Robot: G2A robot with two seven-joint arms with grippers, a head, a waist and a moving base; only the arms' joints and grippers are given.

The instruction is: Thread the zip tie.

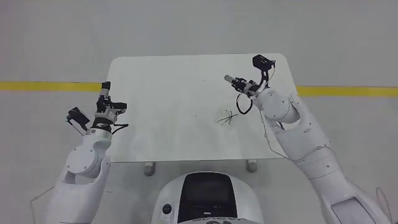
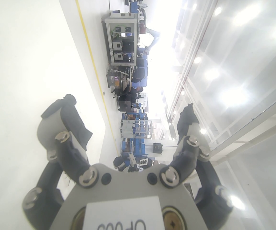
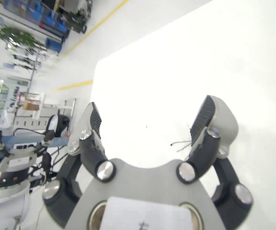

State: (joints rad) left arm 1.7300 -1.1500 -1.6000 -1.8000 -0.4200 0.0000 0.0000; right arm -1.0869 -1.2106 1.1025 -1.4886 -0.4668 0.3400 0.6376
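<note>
White table [image 1: 174, 99] is bearing one tangle of zip ties [image 1: 227, 118], too thin to count, near my right pincer [image 3: 151, 104]; it and my left pincer [image 2: 128, 102] are both gaping wide.

Your top camera looked down from above the arms at the whole white table [image 1: 174, 99], from well off, with floor beyond it. Your left wrist camera sat close behind the left gripper [image 2: 128, 104], rolled sideways, facing past the table's edge and a yellow line [image 2: 90, 48] on the floor into the room. Your right wrist camera sat close behind the right gripper [image 3: 151, 102], facing down across the tabletop. All three shared the table; the top and right wrist views shared the zip tie [image 3: 178, 143].
</note>
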